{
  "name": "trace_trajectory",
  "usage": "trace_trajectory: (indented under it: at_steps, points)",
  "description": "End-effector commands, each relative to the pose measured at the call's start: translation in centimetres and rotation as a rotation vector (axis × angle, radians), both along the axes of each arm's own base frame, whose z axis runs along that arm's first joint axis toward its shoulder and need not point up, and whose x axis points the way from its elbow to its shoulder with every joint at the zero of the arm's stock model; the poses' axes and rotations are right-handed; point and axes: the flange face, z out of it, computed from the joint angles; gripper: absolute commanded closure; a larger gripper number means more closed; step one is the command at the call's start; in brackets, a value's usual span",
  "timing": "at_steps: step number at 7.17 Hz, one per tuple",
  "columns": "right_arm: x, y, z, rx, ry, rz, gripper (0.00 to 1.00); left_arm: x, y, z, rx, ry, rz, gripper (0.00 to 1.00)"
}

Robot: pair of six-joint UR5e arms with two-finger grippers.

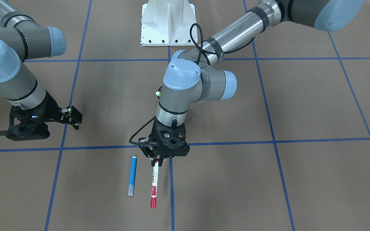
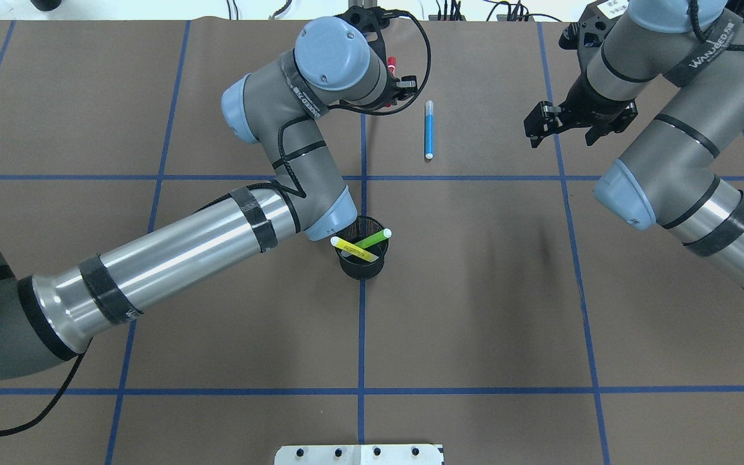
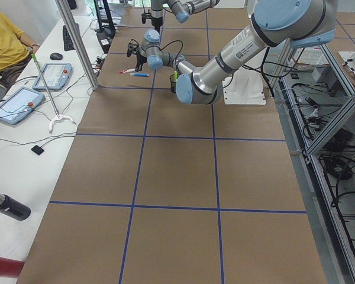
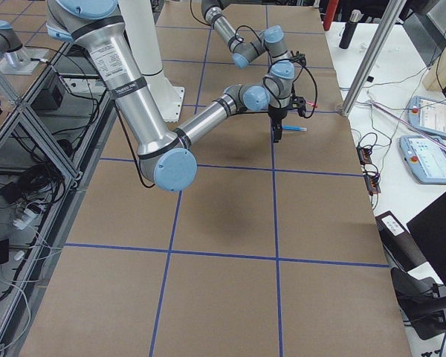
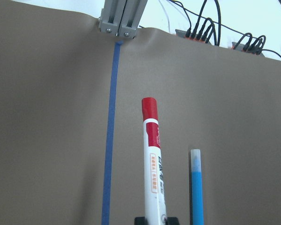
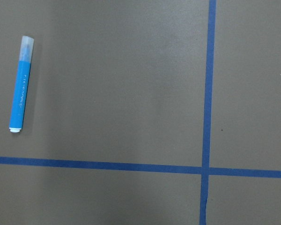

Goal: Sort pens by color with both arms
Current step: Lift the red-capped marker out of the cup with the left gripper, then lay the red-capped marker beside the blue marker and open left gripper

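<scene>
In the front-facing view the left hand [image 1: 158, 160] sits at lower centre, clenched on the white barrel of the red-capped pen [image 1: 154, 184], which sticks out toward the bottom of the frame with its red cap farthest from the fingers. Whether that pen touches the counter [image 1: 316, 106] cannot be told. The blue pen [image 1: 132, 175] lies flat just left of it, nearly parallel and apart from it. The left wrist view shows the same pair: the red-capped pen up the middle, the blue 1 at lower right. In the overhead view the light green pen [image 2: 373, 238] and the yellow pen [image 2: 352, 247] lean crossed in a black mesh cup [image 2: 360, 266] at the centre, partly under the left arm's elbow. The right hand [image 2: 566, 131] hangs at upper right of that view, released, its 2 fingers spread and grasping nothing, well apart from the blue pen.
</scene>
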Motion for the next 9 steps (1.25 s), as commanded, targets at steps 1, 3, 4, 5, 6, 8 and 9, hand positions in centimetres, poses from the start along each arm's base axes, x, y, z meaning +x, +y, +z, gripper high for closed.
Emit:
trace_trajectory:
  at_steps: [1, 3, 4, 5, 6, 8, 9]
  points:
    - [-0.1, 0.1, 0.1, -0.002, 0.001, 0.000, 0.01, 3.2, 1.0, 0.3, 0.019, -0.012, -0.010, 1.00]
    - [-0.2, 0.1, 0.2, -0.003, 0.002, -0.002, 0.01, 4.2, 0.6, 0.5, 0.031, -0.033, -0.017, 1.00]
    - [-0.3, 0.1, 0.2, -0.004, 0.002, -0.002, 0.01, 4.6, 0.3, 0.8, 0.033, -0.031, -0.019, 1.00]
    - [-0.4, 0.2, 0.1, -0.003, 0.001, -0.004, 0.01, 4.6, 0.0, 0.9, 0.038, -0.039, -0.037, 1.00]
    - [-0.4, 0.1, 0.1, -0.003, 0.002, -0.005, 0.01, 4.8, 0.0, 1.2, 0.037, -0.043, -0.034, 1.00]
    - [-0.6, 0.1, 0.5, -0.008, 0.005, -0.007, 0.01, 6.3, 1.9, 0.8, 0.041, -0.036, -0.007, 1.00]
    - [-0.7, 0.0, 0.6, -0.011, 0.008, -0.006, 0.01, 7.3, 3.1, 0.8, 0.043, -0.035, 0.010, 1.00]
